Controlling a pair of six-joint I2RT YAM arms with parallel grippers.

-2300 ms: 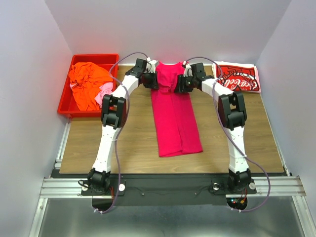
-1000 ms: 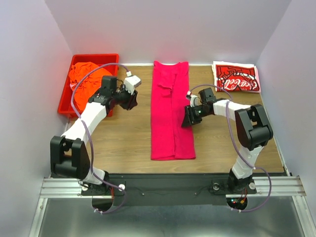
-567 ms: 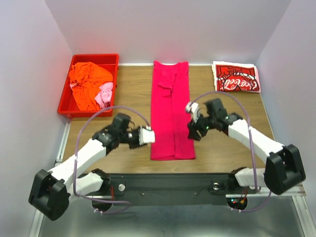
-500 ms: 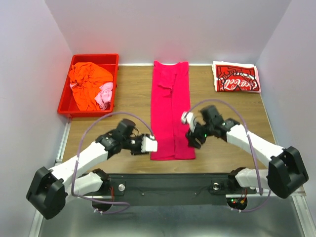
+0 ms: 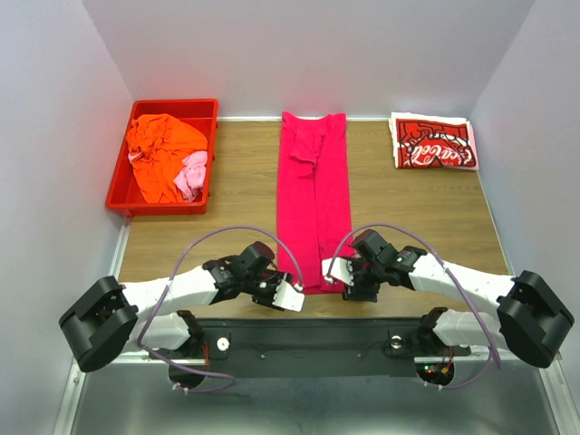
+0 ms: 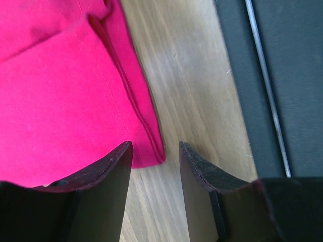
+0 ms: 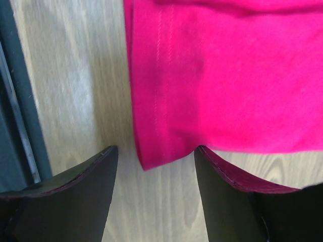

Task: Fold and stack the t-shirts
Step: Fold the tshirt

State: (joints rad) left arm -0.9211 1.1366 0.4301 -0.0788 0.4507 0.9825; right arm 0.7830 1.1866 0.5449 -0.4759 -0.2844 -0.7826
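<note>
Presently the magenta-pink shirt (image 5: 314, 199) lies flat as a long, narrow folded strip down the middle of the wooden surface (image 5: 417, 217), collar end at the far edge and hem at the near edge. Both arms reach low across the near edge to the hem. The left pincer (image 6: 155, 151) is spread: one finger sits over the cloth, the other over bare wood, and the hem's left corner lies between them, ungripped. The right pincer (image 7: 156, 151) is likewise spread around the hem's right corner, one finger over wood and the other at the cloth's edge. Whether any fingertip touches cloth or wood cannot be told. The dark base rail (image 5: 308, 335) runs just beside the hem, close behind both pincers. A purple cable (image 5: 237, 230) loops above each forearm. The Coca-Cola shirt (image 5: 434, 142) lies folded at the far right corner, well apart. The red bin (image 5: 122, 195) stands at the far left, holding the crumpled orange shirt (image 5: 163, 149) with the light pink shirt (image 5: 190, 174) against it.
</note>
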